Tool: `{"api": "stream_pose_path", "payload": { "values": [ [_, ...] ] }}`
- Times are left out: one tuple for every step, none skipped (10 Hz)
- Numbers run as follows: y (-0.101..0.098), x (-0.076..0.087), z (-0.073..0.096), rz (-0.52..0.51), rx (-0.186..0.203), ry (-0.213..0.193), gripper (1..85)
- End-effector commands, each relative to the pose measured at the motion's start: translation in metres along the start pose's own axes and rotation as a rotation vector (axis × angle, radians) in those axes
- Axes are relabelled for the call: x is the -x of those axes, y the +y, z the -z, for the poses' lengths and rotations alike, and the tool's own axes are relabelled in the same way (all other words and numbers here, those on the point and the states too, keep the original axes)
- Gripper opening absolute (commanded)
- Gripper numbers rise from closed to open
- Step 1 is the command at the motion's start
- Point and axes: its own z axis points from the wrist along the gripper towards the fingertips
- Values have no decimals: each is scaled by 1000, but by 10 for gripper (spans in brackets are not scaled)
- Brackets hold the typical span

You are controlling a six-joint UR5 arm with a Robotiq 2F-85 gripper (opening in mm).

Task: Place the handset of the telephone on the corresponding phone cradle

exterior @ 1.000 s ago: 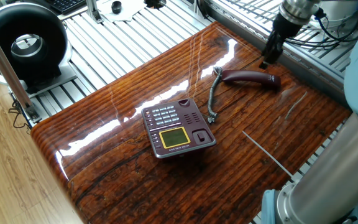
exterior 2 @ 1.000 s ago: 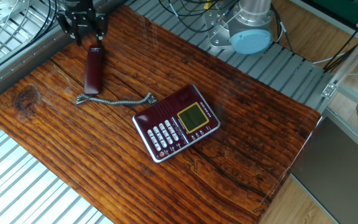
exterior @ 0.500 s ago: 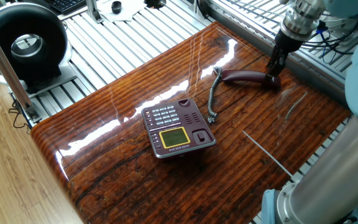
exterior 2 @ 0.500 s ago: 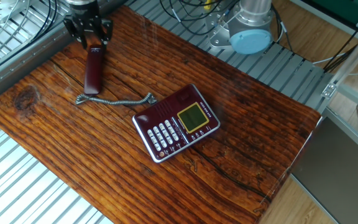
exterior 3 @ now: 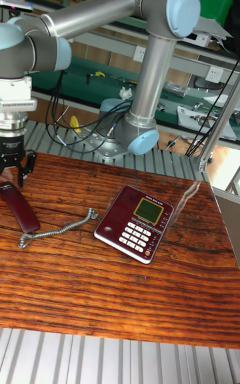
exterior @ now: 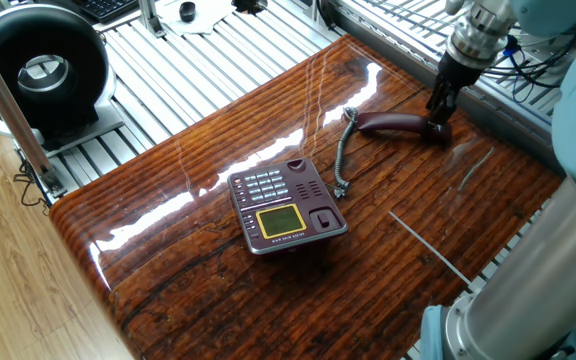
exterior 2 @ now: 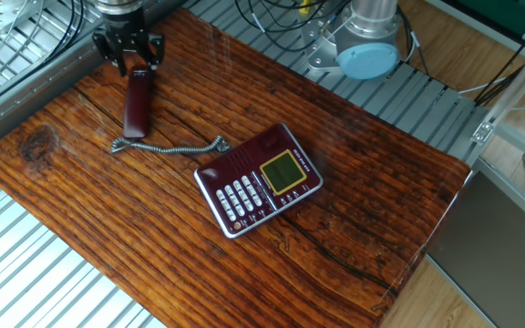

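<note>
1. Writing first: the telephone (exterior 2: pixel 259 181) had small print under its yellow-green screen (exterior 2: pixel 280 170) and on the keys, but it was way too tiny and blurred to read in any view; no brand I could make out.
2. The handset (exterior 2: pixel 136 100) lay flat on the wooden table (exterior 2: pixel 354 228), well apart from the base, off toward the far corner; its grey coiled cord (exterior 2: pixel 167 145) snaked across the wood back to the phone.
3. The phone cradle (exterior 2: pixel 215 197), the maroon strip beside the keypad, sat bare; the handset wasn't on it yet.
4. The gripper (exterior 2: pixel 129 56) was down at the handset's far end, the end away from the cord; its fingers (exterior 3: pixel 29 163) stood spread on either side of the bar, not pinched in; whether they actually touched the plastic, I couldn't tell.
5. Versus a second back: the gripper had dropped from hovering above that end to straddling it; since half a second ago it barely shifted; handset, cord and phone hadn't budged.
</note>
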Motion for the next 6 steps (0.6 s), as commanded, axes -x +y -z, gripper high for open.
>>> {"api": "stream_pose_path", "payload": {
  "values": [
    [3,8,-8,25,31,-24,570],
    [2,7,-14,40,31,-24,583],
    [6,5,-15,47,44,-14,590],
    [6,-1,-15,52,46,5,590],
    [6,-2,-15,50,47,8,590],
    [6,-4,-16,51,43,11,590]
  ]
}}
